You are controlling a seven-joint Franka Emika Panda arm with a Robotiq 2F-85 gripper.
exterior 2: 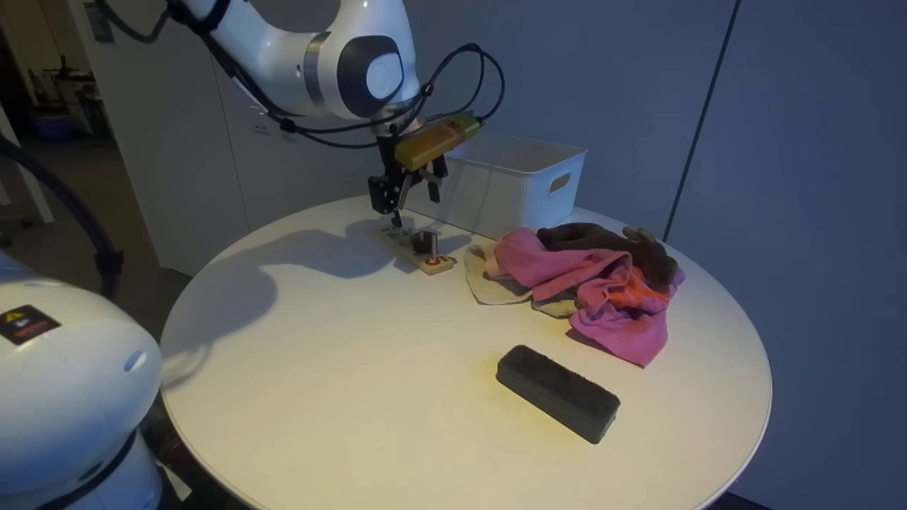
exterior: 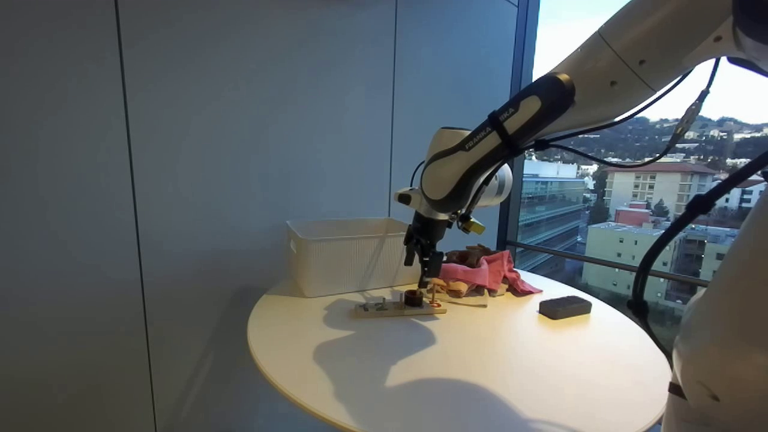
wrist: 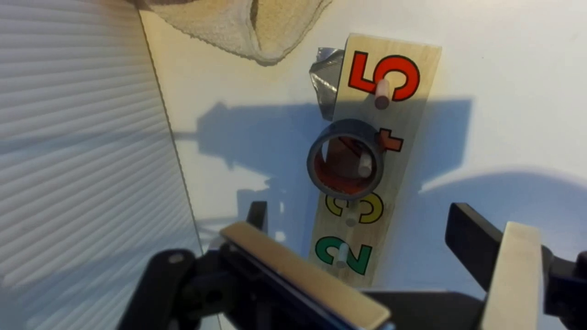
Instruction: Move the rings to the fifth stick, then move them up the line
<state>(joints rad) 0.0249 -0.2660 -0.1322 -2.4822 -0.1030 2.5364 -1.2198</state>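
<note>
Jaws spread wide and holding nothing, the tool (wrist: 360,220) hangs over the pale wooden rack (wrist: 396,118), where a dark ring (wrist: 341,184) stands around the peg numbered 4 (wrist: 365,166) (its tip shows within the opening). Next to it rises the peg numbered 5 (wrist: 382,94), with pegs (wrist: 342,256) at 3 and 2 on the ring's other side, and something silvery (wrist: 327,78) juts out along one long edge. Near that side stands the white ribbed box (exterior: 351,264), a pink cloth heap (exterior 2: 549,268) lies close to the 5 end, and the dark block (exterior 2: 558,393) rests well apart on the round worktop (exterior 2: 333,397)
</note>
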